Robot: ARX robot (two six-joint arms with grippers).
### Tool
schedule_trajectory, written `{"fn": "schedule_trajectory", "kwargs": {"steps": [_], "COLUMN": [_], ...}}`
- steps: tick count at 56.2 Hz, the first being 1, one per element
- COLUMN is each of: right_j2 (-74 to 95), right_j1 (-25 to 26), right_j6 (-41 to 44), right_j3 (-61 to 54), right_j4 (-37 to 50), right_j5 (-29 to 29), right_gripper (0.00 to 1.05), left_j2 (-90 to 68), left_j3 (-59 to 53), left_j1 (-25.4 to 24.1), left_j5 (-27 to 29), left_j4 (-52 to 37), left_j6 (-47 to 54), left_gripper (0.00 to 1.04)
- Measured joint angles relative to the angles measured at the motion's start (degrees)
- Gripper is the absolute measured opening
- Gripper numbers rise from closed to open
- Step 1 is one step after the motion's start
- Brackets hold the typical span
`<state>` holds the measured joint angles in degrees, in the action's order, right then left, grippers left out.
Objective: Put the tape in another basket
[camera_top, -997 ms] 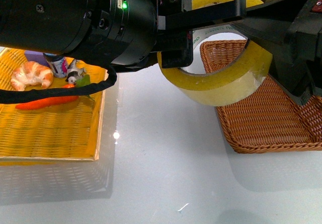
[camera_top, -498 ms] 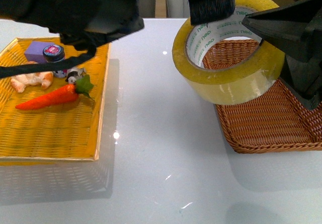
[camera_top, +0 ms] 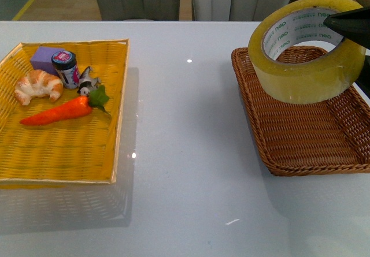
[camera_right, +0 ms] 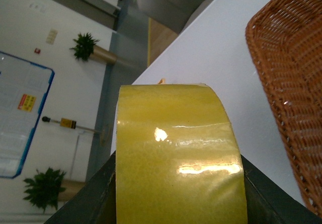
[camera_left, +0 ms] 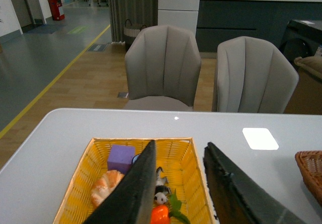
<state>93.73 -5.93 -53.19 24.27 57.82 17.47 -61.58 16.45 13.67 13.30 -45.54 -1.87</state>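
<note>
The tape [camera_top: 302,82] shifted right, clamped by right tool [camera_right: 178,204] above the basket [camera_top: 300,153].

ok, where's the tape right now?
Front view, right side: the tape is held in the right gripper, over the far end of the brown basket.

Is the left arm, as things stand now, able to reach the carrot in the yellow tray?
Probably yes. The left end effector is open and empty, aimed over the yellow tray, with the carrot showing between its fingers. Nothing lies on the carrot.
</note>
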Motion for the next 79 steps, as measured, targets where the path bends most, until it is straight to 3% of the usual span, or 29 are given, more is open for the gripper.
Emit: {"fn": "schedule_trajectory", "kwargs": {"steps": [9,31,35,39,47,61,72,77,79], "right_j2": [7.96,29.7,33.27,36.28,40.65,44.37,43.15,38.42,35.54], "right_j1": [4.09,9.11,9.42,9.73,9.7,9.6,10.08,11.39,12.07], "right_j6": [-0.22,-4.33,-5.44,-6.14,-6.38,-7.23,-6.99,-6.38,-5.99], "right_j3": [5.44,21.59,24.15,26.4,29.94,32.7,30.38,26.67,25.0], "right_j4": [0.7,0.9,0.76,0.24,-1.31,-3.06,-3.87,-3.72,-3.32], "right_j5": [0.94,-1.05,-2.03,-2.91,-3.56,-4.39,-4.72,-4.55,-4.33], "right_gripper": [0.47,0.47,0.47,0.47,0.47,0.47,0.77,0.96,0.96], "left_j2": [5.51,18.64,21.18,23.58,25.99,33.59,38.86,41.77,42.88], "left_j3": [-5.05,-11.58,-12.35,-13.07,-15.39,-15.65,-15.65,-15.65,-15.65], "left_j1": [-3.13,-8.17,-11.13,-13.03,-13.4,-13.42,-13.42,-13.42,-13.42], "left_j5": [-3.23,-7.87,-12.37,-12.85,-13.2,-13.29,-13.29,-13.29,-13.29], "left_j4": [1.42,7.91,9.75,11.47,10.73,17.77,22.88,25.66,26.77], "left_j6": [0.72,1.2,1.29,1.29,1.29,1.33,1.33,1.33,1.33], "left_gripper": [0.01,0.02,0.02,0.02,0.02,0.02,0.02,0.02,0.02]}}
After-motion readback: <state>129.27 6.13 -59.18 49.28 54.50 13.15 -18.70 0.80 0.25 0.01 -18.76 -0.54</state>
